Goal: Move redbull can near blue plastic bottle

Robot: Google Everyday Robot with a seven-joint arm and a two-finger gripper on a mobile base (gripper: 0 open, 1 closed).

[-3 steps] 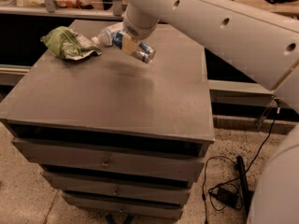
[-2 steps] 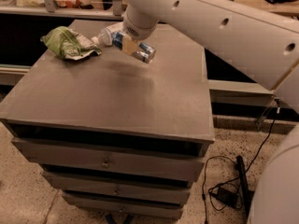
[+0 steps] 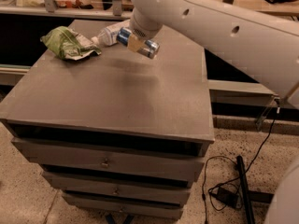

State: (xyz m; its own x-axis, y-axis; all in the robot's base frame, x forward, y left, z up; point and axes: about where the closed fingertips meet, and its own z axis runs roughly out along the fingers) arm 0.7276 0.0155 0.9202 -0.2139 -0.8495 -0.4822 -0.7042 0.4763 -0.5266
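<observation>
The redbull can (image 3: 150, 48), blue and silver, lies on its side in my gripper (image 3: 136, 43), held a little above the grey cabinet top (image 3: 117, 97) near its far edge. My gripper is shut on the can's middle, with a tan finger across it. The blue plastic bottle (image 3: 108, 33), clear with a pale label, lies on its side just behind and left of the can, partly hidden by my arm (image 3: 215, 27).
A crumpled green foil snack bag (image 3: 67, 43) lies at the far left of the cabinet top. The cabinet has drawers (image 3: 105, 162) below. A black cable and adapter (image 3: 224, 195) lie on the floor at right.
</observation>
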